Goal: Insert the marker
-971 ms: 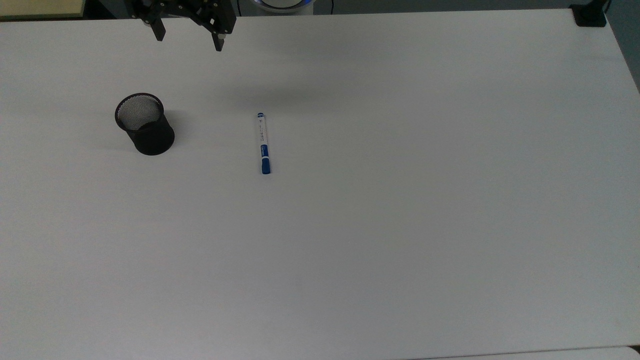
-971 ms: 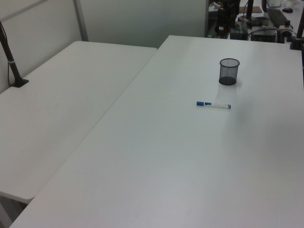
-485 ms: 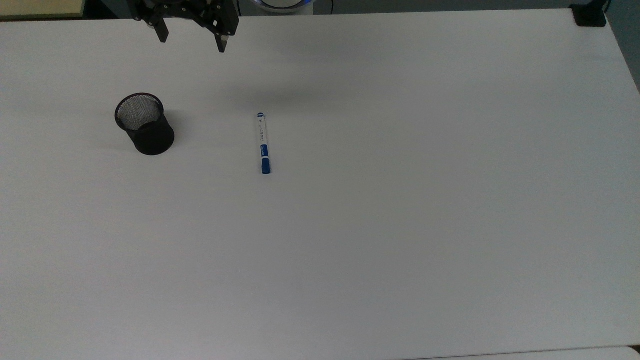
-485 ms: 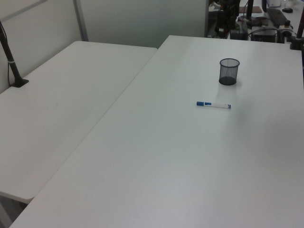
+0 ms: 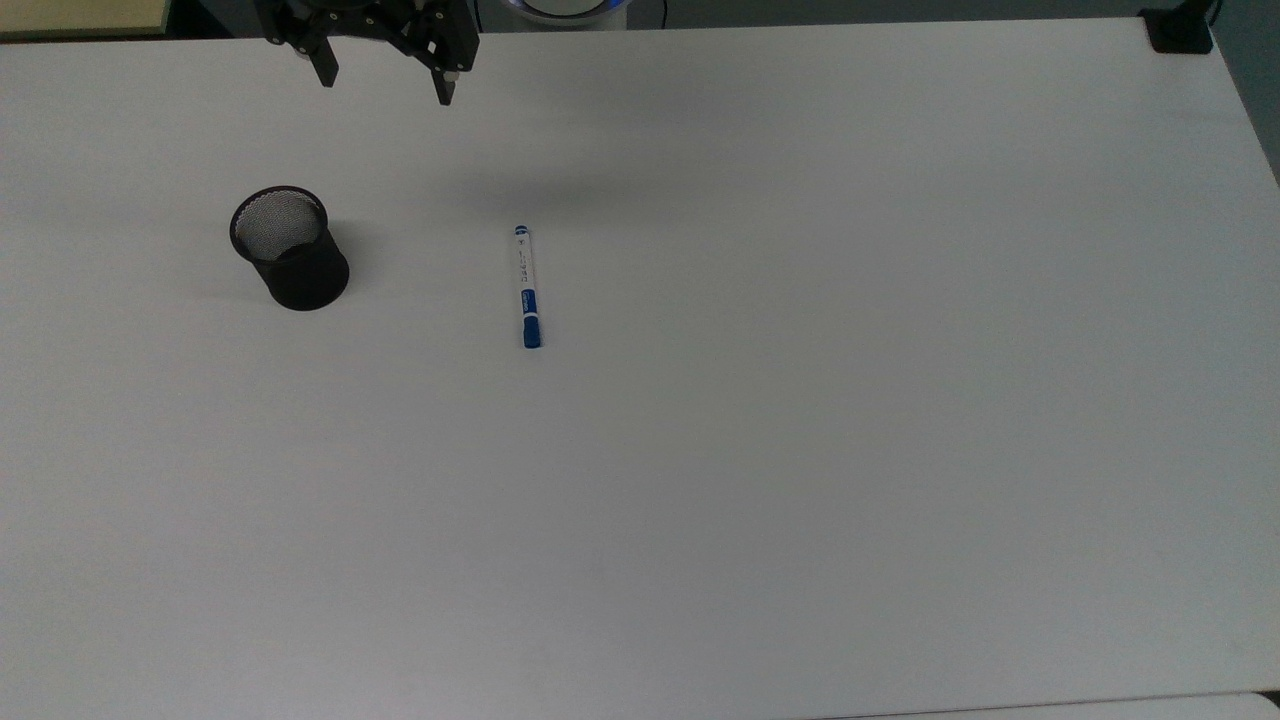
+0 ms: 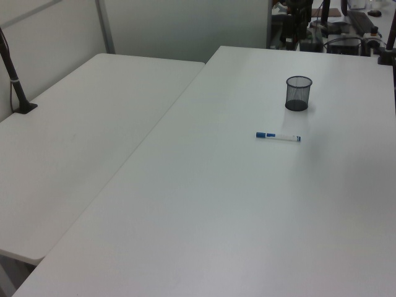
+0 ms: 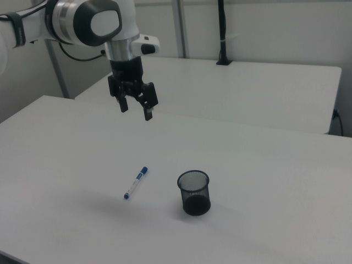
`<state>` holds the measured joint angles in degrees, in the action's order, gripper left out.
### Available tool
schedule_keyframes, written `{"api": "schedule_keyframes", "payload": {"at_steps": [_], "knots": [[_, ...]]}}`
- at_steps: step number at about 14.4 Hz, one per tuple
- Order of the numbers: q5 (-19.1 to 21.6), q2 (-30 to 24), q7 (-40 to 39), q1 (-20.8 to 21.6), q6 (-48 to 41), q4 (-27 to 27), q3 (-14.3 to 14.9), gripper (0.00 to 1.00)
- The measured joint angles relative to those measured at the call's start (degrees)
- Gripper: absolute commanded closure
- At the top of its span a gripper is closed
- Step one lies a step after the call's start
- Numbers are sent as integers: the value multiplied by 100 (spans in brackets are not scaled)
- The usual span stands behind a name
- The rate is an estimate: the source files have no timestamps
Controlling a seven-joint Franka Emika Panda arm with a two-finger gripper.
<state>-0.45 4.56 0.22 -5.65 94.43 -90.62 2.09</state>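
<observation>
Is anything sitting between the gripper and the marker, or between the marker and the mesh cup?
Nothing visible does. The gripper hangs open above the table, with bare surface below it down to the marker. The marker lies flat, apart from the upright black mesh cup, with bare tabletop between them.

Blue-capped marker [image 5: 527, 287] lying flat

lab | white worktables [image 6: 185, 204] | robot arm [image 7: 82, 22] | partition walls [image 6: 179, 25]
</observation>
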Motion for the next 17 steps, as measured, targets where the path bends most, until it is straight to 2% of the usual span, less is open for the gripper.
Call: {"api": "schedule_keyframes", "payload": {"at_steps": [10,17], "knots": [[0,31,-435,57,-25,-291,-53,0],[-56,154,-1028,57,-253,-337,-53,0]]}}
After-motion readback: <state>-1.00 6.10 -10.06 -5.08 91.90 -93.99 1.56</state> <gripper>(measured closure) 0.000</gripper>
